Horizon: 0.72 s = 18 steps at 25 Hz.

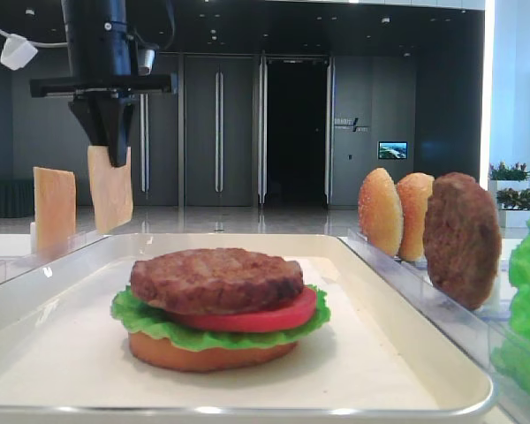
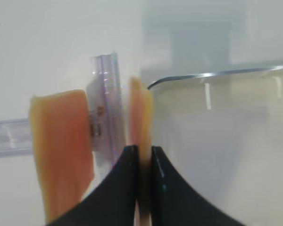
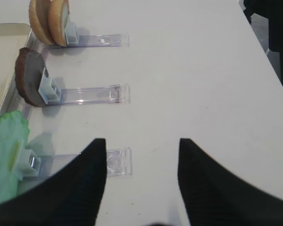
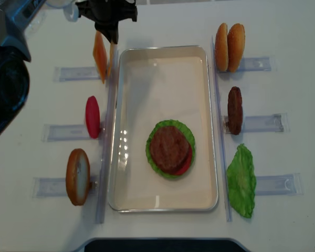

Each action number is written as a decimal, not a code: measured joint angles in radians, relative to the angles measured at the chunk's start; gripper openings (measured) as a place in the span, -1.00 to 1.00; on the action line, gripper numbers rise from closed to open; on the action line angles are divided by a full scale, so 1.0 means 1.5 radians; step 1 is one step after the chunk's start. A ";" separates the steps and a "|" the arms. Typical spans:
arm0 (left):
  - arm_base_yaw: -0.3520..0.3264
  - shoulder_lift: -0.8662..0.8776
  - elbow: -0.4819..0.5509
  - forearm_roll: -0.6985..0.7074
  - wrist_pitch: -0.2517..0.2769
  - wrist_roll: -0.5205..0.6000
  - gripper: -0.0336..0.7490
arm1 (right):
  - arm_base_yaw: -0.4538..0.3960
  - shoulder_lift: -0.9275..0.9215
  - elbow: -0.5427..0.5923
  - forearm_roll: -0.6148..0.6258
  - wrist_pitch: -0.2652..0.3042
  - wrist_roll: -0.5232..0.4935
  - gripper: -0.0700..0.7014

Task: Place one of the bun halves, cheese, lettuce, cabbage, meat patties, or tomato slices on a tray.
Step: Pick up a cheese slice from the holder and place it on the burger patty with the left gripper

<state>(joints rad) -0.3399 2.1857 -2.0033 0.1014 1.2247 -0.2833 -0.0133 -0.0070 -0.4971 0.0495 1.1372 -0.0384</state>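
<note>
My left gripper (image 2: 142, 149) is shut on the top edge of a pale orange cheese slice (image 2: 140, 113), which hangs upright between the black fingers. In the high exterior view the gripper (image 1: 117, 152) holds this slice (image 1: 112, 193) beside the far left corner of the cream tray (image 1: 406, 300). A second cheese slice (image 1: 55, 208) stands to its left on a clear rack (image 2: 106, 94). On the tray (image 4: 163, 63) lies a stack of bun base, lettuce, tomato and meat patty (image 4: 169, 148). My right gripper (image 3: 141, 143) is open over bare table.
Right of the tray, clear racks hold two bun halves (image 4: 230, 47), a patty (image 4: 234, 110) and a lettuce leaf (image 4: 242, 181). On the left racks stand a tomato slice (image 4: 92, 116) and a bun half (image 4: 77, 176).
</note>
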 joint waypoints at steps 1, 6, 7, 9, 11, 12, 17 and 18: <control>0.000 -0.008 0.000 -0.019 0.000 0.003 -0.82 | 0.000 0.000 0.000 0.000 0.000 0.000 0.12; -0.015 -0.062 0.000 -0.060 0.004 0.020 -0.82 | 0.000 0.000 0.000 0.000 0.000 0.000 0.12; -0.019 -0.072 0.000 -0.068 0.006 0.025 -0.82 | 0.000 0.000 0.000 0.000 0.000 0.000 0.12; -0.028 -0.098 0.011 -0.084 0.006 0.034 -0.82 | 0.000 0.000 0.000 0.000 0.000 0.000 0.12; -0.037 -0.124 0.034 -0.100 0.006 0.036 -0.82 | 0.000 0.000 0.000 0.000 0.000 0.000 0.12; -0.040 -0.139 0.051 -0.108 0.006 0.037 -0.82 | 0.000 0.000 0.000 0.000 0.000 0.000 0.12; -0.051 -0.239 0.181 -0.157 -0.034 0.047 -0.82 | 0.000 0.000 0.000 0.000 0.000 0.000 0.12; -0.052 -0.260 0.208 -0.172 -0.055 0.052 -0.82 | 0.000 0.000 0.000 0.000 0.000 0.000 0.12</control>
<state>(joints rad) -0.4181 1.7957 -1.6910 -0.1565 1.1417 -0.2049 -0.0133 -0.0070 -0.4971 0.0495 1.1372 -0.0384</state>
